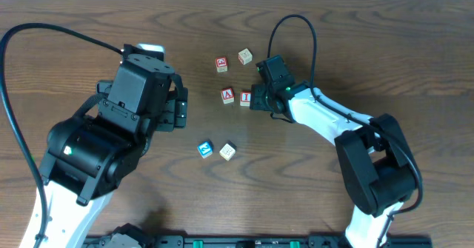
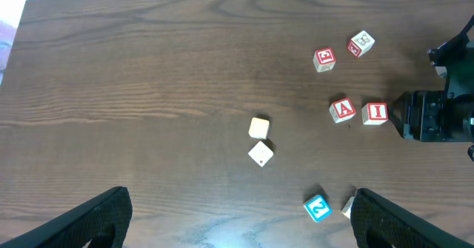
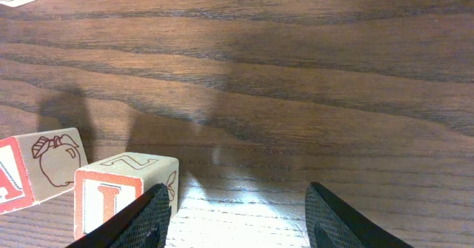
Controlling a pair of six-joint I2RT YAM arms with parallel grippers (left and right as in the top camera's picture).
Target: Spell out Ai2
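The red-lettered A block [image 1: 228, 95] and I block [image 1: 245, 98] stand side by side in mid-table; both also show in the left wrist view, the A block [image 2: 342, 109] and the I block [image 2: 375, 112]. The blue 2 block [image 1: 205, 149] lies apart, nearer the front, and sits just inside my left gripper's right finger in the left wrist view [image 2: 317, 207]. My right gripper [image 1: 255, 100] is open and empty just right of the I block; in the right wrist view [image 3: 237, 222] the I block [image 3: 122, 192] lies outside its left finger. My left gripper [image 2: 241, 226] is open and empty above the table.
A cream block [image 1: 227, 151] lies next to the 2 block. A red letter block [image 1: 221, 64] and a cream block [image 1: 245, 56] sit farther back. Two more cream blocks [image 2: 258, 127] [image 2: 261, 154] lie left of the letters, hidden by the left arm in the overhead view.
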